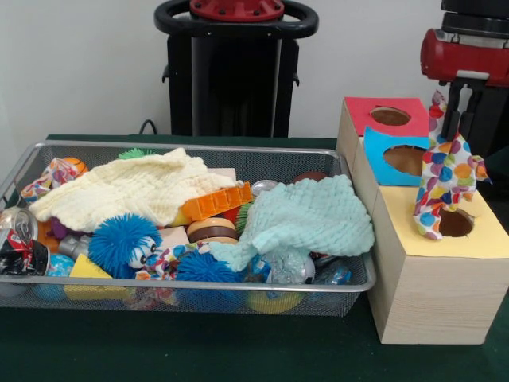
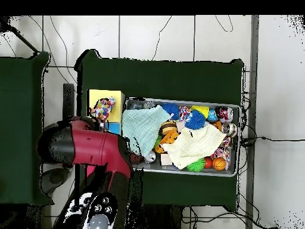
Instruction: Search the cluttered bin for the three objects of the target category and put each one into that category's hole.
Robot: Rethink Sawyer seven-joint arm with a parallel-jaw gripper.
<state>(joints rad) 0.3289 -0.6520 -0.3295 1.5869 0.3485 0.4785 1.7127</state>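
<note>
Spotted cloth (image 1: 447, 177) hangs long-ways down from my gripper (image 1: 455, 111) | jaws clamped on its top end | its lower tip sits at the yellow hole (image 1: 456, 224) (almost straight below me) | bin (image 1: 191, 298) right beside the box, off to the side

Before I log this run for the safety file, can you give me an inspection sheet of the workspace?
Surface: dark green table.
Job's things: polka-dot cloth hangs from the claw above the yellow hole; wooden box also has red and blue holes.
Clutter: wire bin full; cream cloth, mint cloth, blue spiky ball, orange comb toy, crushed can.
Claw: claw shut on the polka-dot cloth.
Cables: several on the floor.
Surroundings: white wall, black pedestal.
</note>
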